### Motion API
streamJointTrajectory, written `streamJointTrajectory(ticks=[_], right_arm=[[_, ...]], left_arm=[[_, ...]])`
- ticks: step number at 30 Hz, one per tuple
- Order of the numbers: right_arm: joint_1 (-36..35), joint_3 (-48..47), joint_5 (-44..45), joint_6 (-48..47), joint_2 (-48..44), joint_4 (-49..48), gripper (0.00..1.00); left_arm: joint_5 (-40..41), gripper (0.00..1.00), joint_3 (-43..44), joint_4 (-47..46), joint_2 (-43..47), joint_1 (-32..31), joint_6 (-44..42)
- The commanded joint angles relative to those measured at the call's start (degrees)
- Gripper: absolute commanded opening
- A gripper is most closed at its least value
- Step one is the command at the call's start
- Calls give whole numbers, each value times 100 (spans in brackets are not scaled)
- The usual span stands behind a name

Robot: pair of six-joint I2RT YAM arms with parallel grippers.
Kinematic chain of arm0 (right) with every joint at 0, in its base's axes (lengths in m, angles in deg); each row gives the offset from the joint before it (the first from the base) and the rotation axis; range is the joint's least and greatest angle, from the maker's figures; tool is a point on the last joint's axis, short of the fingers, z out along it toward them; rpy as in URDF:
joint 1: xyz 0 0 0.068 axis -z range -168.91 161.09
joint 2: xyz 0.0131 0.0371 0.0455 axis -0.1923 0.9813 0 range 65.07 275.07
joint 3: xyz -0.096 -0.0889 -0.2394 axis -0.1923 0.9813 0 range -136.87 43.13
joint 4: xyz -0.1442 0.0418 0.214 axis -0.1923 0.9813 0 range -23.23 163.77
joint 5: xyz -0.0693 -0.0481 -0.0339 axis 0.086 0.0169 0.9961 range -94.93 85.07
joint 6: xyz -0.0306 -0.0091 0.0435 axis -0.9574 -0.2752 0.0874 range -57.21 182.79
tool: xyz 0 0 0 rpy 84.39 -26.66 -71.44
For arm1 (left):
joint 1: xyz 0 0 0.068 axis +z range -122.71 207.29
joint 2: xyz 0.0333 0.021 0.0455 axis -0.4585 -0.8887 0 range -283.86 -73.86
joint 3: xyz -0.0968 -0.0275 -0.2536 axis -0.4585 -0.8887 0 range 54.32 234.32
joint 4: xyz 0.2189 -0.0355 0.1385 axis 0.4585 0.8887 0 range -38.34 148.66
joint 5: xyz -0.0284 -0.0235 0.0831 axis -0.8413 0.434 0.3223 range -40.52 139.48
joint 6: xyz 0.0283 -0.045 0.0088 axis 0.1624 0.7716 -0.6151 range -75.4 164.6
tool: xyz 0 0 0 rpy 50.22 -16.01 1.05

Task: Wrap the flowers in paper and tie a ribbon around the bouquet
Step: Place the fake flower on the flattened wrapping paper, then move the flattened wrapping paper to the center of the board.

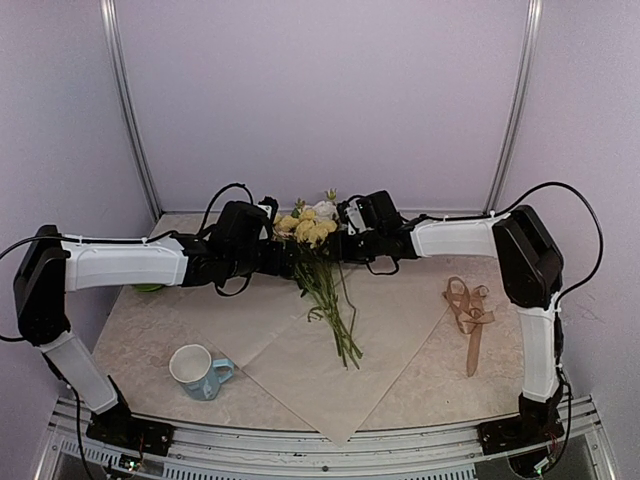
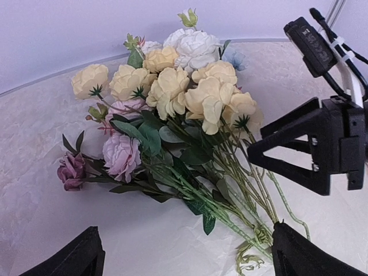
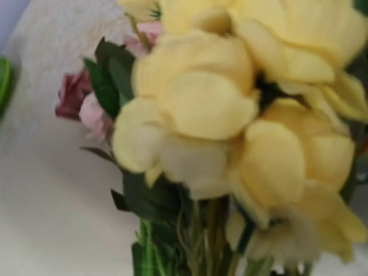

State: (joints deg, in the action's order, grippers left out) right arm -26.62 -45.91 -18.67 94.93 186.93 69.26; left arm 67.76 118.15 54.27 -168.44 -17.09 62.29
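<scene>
Marbled pale table (image 1: pixel 440 385) sits inside lilac walls. Left gripper (image 2: pixel 187 253) hangs with its fingers (image 2: pixel 72 259) spread as wide as they go, gripping nothing, over the flowers (image 2: pixel 184 103). Right gripper (image 2: pixel 256 152) sits on the opposite side, low over the green stems just below the blooms. Whether its jaws are parted or pinching stems I cannot tell, since its own camera sees mostly blurred yellow petals. The flowers lie on the paper (image 1: pixel 300 365), blooms toward the far wall, stems toward the arm bases. The paper lies flat, one corner pointing at the near edge. Just beside its near-left edge sits a blue-and-white mug (image 1: pixel 198 372), its white inside showing. The ribbon (image 1: pixel 468 305) lies looped on the table near the paper's right corner
</scene>
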Motion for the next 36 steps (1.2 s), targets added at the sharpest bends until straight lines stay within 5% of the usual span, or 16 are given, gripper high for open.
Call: streamJointTrajectory(ticks=[1, 7, 13, 18, 26, 31, 36], right_arm=[[200, 52, -47, -487, -878, 565, 72], [1061, 1049, 460, -1089, -1972, 1461, 96], [1766, 1222, 1865, -1835, -1603, 3124, 100], [2387, 1268, 1441, -2209, -1106, 3237, 100], [2416, 864, 1245, -2832, -289, 3403, 98], [2413, 1020, 1413, -2691, -113, 3371, 81], [2422, 1217, 1876, -2467, -78, 3351, 39]], left_arm=[[17, 99, -86, 134, 25, 106, -84], [15, 99, -120, 573, 143, 366, -245], [-516, 99, -591, 1048, 474, 1333, -66], [-834, 99, -1050, 1149, 564, 1932, -22], [-979, 99, -1335, 925, 276, 2067, -46], [-1205, 99, -1327, 789, -367, 2074, -36], [-1431, 99, -1170, 640, -900, 1794, -127]])
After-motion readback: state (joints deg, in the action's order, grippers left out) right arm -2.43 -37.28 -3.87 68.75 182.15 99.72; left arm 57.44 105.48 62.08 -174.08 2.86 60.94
